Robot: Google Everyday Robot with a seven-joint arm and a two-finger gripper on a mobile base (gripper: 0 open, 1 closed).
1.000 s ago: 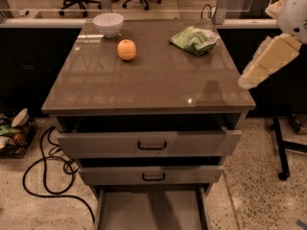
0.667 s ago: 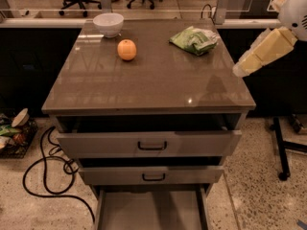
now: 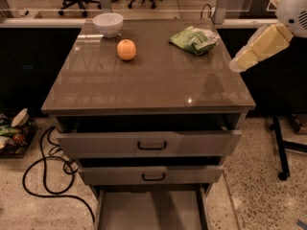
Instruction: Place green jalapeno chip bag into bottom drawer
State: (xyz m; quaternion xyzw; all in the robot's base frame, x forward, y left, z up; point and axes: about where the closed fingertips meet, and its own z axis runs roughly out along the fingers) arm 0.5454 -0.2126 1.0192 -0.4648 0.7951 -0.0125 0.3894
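The green jalapeno chip bag (image 3: 194, 39) lies crumpled at the far right corner of the cabinet top (image 3: 153, 83). My gripper (image 3: 238, 63) is the cream-coloured end of the arm. It hangs in the air just past the right edge of the top, to the right of the bag and nearer the front, and does not touch it. The bottom drawer (image 3: 151, 212) is pulled out below the two upper drawers, and its plain grey floor is bare.
An orange fruit (image 3: 126, 50) and a white bowl (image 3: 108, 23) sit at the far left of the top. The two upper drawers (image 3: 151, 145) stand slightly open. Black cables (image 3: 43, 176) lie on the floor at left. A black stand base (image 3: 283, 152) is at right.
My gripper has risen and moved slightly left, closer to the cabinet's right edge. The bag, the fruit and the drawers have not moved.
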